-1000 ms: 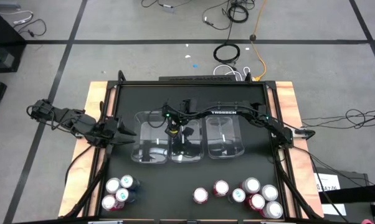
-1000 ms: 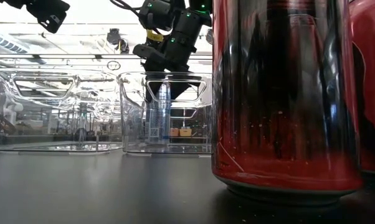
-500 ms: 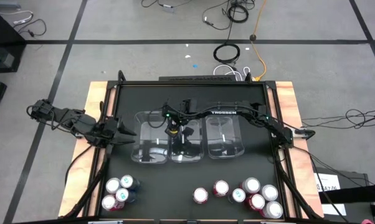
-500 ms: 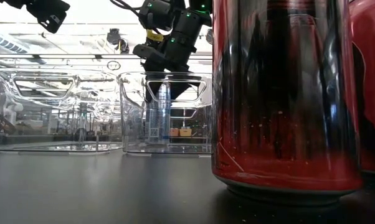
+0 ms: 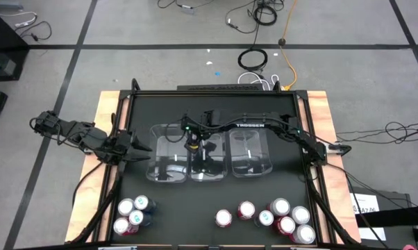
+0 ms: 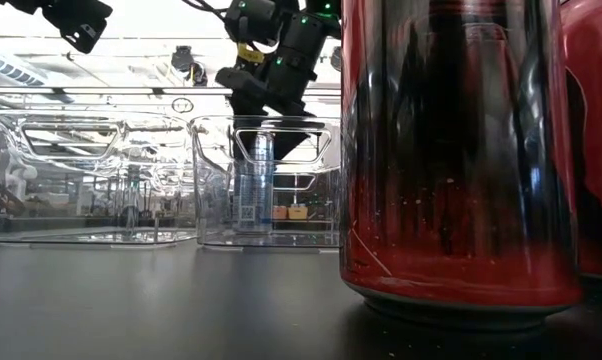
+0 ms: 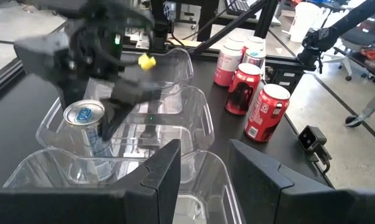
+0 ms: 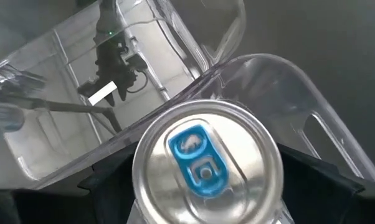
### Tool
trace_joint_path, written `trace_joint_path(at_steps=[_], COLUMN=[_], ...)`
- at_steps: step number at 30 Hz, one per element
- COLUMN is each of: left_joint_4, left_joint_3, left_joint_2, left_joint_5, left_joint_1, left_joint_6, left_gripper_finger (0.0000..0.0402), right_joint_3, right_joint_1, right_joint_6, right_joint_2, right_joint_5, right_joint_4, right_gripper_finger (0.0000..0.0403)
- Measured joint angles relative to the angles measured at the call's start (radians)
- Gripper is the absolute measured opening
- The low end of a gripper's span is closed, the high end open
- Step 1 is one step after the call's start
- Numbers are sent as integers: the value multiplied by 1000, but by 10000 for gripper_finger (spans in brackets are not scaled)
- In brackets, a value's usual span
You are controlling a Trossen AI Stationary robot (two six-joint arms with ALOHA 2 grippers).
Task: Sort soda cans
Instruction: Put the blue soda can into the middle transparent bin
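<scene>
The can [image 8: 205,163] stands straight up in the middle bin [image 6: 216,180], right under the right gripper [image 6: 264,140]. Its jaws are spread, one on each side of the can, so I think the gripper should go straight up. The left gripper [image 5: 141,154] waits beside the bins, jaws apart.

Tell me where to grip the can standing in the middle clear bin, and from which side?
Grip the can on its round side wall just under the silver top, coming straight down from above. It stands upright, and the middle bin's walls block any sideways approach.
</scene>
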Motion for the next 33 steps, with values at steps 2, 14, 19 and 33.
trace_joint_path(at_steps=[2, 14, 19, 33], left_joint_4=[1, 1, 1, -12], left_joint_3=[0, 0, 0, 0], left_joint_2=[0, 1, 1, 1], left_joint_5=[0, -2, -2, -5], left_joint_1=[0, 0, 0, 0], left_joint_6=[0, -6, -6, -6], left_gripper_finger=[143, 143, 143, 143], right_joint_3=[0, 0, 0, 1], right_joint_1=[0, 0, 6, 171], right_joint_6=[0, 80, 149, 304], right_joint_2=[-20, -139, -205, -291], right_joint_5=[1, 2, 2, 40], right_joint_4=[-2, -56, -115, -213], right_gripper_finger=[329, 329, 329, 329])
